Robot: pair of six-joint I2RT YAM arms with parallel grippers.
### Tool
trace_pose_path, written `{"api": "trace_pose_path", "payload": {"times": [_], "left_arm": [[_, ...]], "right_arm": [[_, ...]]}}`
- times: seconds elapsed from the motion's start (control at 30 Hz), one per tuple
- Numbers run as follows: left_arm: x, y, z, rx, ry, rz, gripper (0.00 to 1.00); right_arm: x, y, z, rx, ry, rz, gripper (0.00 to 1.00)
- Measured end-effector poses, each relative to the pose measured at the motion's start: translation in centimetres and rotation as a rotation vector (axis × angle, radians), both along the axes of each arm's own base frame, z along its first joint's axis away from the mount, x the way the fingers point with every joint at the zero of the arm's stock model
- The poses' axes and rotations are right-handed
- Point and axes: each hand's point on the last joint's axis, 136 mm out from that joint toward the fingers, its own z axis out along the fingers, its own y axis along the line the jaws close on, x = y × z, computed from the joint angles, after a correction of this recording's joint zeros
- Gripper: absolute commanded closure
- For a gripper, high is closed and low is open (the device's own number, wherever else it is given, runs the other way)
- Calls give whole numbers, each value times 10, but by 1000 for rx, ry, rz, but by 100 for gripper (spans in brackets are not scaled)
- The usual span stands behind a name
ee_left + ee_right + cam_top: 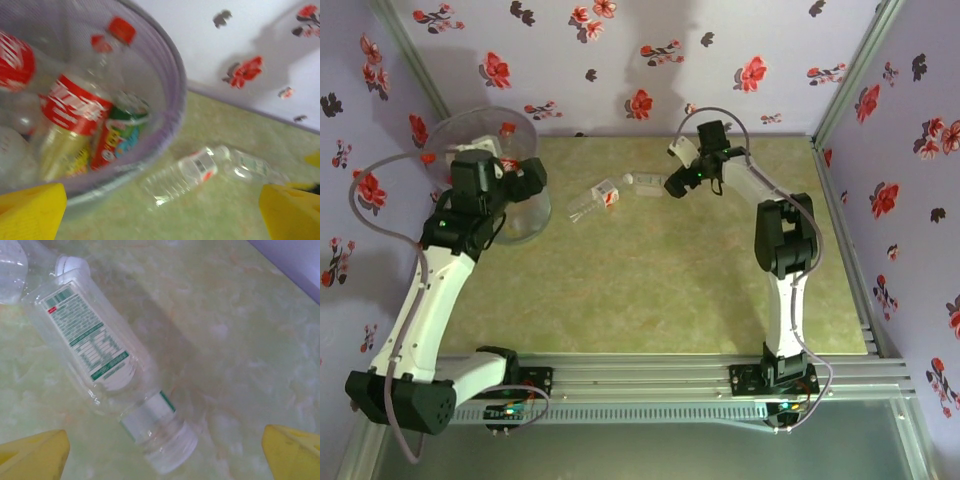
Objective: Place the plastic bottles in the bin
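Bin (527, 224) w/ bottles (75, 112), 2 clear bottles (595, 200) nearby

- Top view: bright, even, diffuse light; the arms throw soft grey shadows onto the back wall (620, 60), and the corners look slightly soft.
- Left wrist view: smeared throughout (label print is unreadable); the bin (172, 90) is hazy, and small white glints sit on the clear bottle (182, 175).
- Right wrist view: sharper; the labelled bottle (100, 355) shows crisp green print and casts a faint shadow rightward on the counter (240, 340); the yellow fingers (35, 455) are out of focus.
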Motion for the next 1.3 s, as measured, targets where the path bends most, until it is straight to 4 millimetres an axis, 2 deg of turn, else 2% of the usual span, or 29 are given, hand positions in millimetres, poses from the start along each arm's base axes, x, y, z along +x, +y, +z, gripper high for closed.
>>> {"api": "trace_pose_path", "payload": {"times": [0.17,0.33,0.43,0.5,0.7,0.77,0.87,1.1,1.2,1.3], "left_arm": [[-17,-36,-26,-133,78,-119,1],[-28,-49,-54,-235,146,-141,2],[-32,-53,-64,-280,167,-142,3],[-33,-55,-70,-302,175,-140,3],[-32,-58,-70,-334,173,-140,3],[-31,-58,-69,-339,166,-142,3],[-31,-59,-68,-344,163,-140,3],[-31,-58,-74,-351,173,-134,3],[-30,-59,-73,-354,167,-134,3],[-29,-59,-70,-362,157,-133,3]], "right_arm": [[11,7,-17,-18,23,61,1],[13,11,-39,-35,66,96,1],[10,12,-53,-51,98,112,1],[7,14,-62,-59,120,120,4],[-6,21,-81,-79,181,145,20],[-10,24,-82,-83,190,155,23],[-13,29,-83,-89,189,164,35],[-16,32,-85,-107,185,180,52],[-23,32,-85,-112,193,183,53],[-35,27,-85,-120,212,181,62]]}}
